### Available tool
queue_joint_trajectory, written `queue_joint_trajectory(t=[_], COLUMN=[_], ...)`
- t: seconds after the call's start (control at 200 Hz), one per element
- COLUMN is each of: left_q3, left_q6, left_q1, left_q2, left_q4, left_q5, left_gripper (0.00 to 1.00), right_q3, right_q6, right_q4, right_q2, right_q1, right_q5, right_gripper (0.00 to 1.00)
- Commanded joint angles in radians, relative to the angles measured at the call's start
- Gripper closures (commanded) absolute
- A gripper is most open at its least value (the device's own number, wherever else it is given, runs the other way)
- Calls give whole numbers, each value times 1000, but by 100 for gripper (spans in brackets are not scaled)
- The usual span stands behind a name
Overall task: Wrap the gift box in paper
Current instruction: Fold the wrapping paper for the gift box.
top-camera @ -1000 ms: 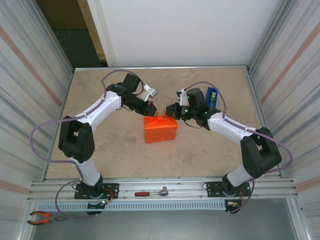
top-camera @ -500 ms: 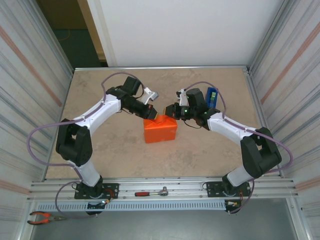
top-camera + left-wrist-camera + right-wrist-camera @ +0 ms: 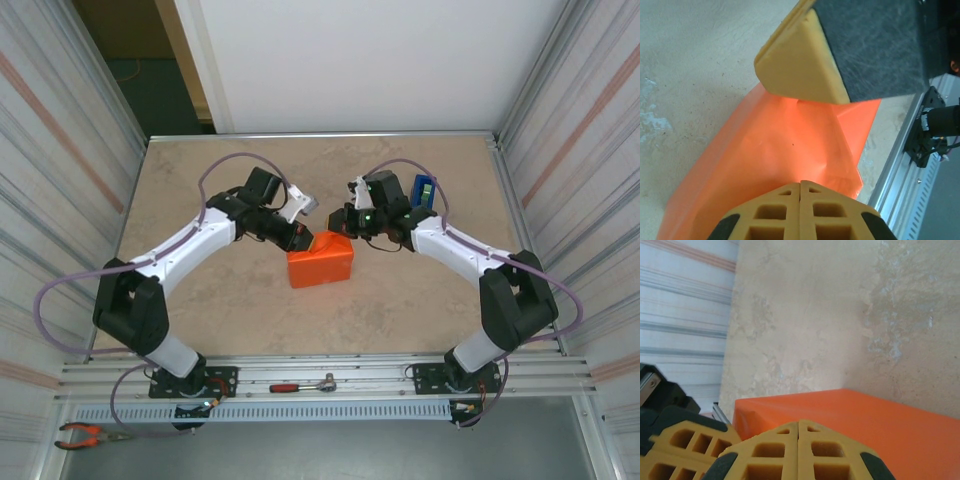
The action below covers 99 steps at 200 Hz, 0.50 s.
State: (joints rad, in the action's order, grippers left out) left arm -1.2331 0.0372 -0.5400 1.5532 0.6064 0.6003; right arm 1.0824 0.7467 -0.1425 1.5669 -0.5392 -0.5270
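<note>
The orange paper [image 3: 322, 264] lies folded around a squarish parcel at the middle of the table, and the gift box is hidden under it. My left gripper [image 3: 306, 240] is shut, its tips against the parcel's far left corner. My right gripper [image 3: 343, 229] is shut at the far top edge, close to the left one. In the left wrist view the closed tips of my left gripper [image 3: 800, 184] rest on creased paper [image 3: 775, 150], with a right finger [image 3: 805, 65] above. In the right wrist view my right gripper [image 3: 798, 423] sits shut over the smooth paper [image 3: 885, 425], nothing pinched.
A blue tape dispenser [image 3: 423, 190] stands upright behind the right wrist. A red-handled ratchet [image 3: 303, 385] lies on the front rail and pliers [image 3: 85, 434] at the front left. Metal walls close in both sides.
The left arm's elbow has swung out to the left and its gripper has shifted slightly at the parcel's far corner. The right wrist has barely moved. Both grippers stayed shut.
</note>
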Motion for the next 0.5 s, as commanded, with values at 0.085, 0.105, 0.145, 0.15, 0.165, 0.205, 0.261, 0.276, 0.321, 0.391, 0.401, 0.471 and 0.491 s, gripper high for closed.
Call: queue_joint_trajectory(t=[0.085,0.105,0.145,0.15,0.165,0.205,0.261,0.276,0.321,0.391,0.401,0.471,0.491], left_q3=[41,42,44,44,46,47,48,50,51,55,56,58,60], left_q6=[7,8,10,11,11,11,13,13,12,13,12,14,14], left_q1=[-25,-26,-29,-29,-30,-32,-33,-33,-34,-34,-34,-35,-36], left_q2=[-53,-54,-56,-56,-57,-57,-59,-59,-61,-62,-62,-63,-62], left_q4=[-19,-18,-19,-19,-19,-19,-20,-20,-22,-23,-23,-23,-24], left_q5=[-96,-97,-100,-100,-100,-102,-101,-101,-100,-100,-99,-98,-98], left_gripper=[100,100,100,100,100,100,100,100,100,100,100,100,100], right_q3=[94,102,118,119,123,130,137,137,139,139,138,137,137], right_q6=[-65,-68,-70,-70,-70,-70,-70,-70,-70,-69,-69,-68,-66], right_q4=[-270,-274,-282,-282,-284,-287,-292,-292,-293,-296,-296,-297,-296], right_q2=[23,20,15,16,14,12,9,9,8,1,2,-5,-7], right_q1=[18,17,13,12,11,2,-13,-17,-29,-55,-59,-78,-84], right_q5=[26,24,21,20,19,19,18,20,20,32,33,42,46], right_gripper=[100,100,100,100,100,100,100,100,100,100,100,100,100])
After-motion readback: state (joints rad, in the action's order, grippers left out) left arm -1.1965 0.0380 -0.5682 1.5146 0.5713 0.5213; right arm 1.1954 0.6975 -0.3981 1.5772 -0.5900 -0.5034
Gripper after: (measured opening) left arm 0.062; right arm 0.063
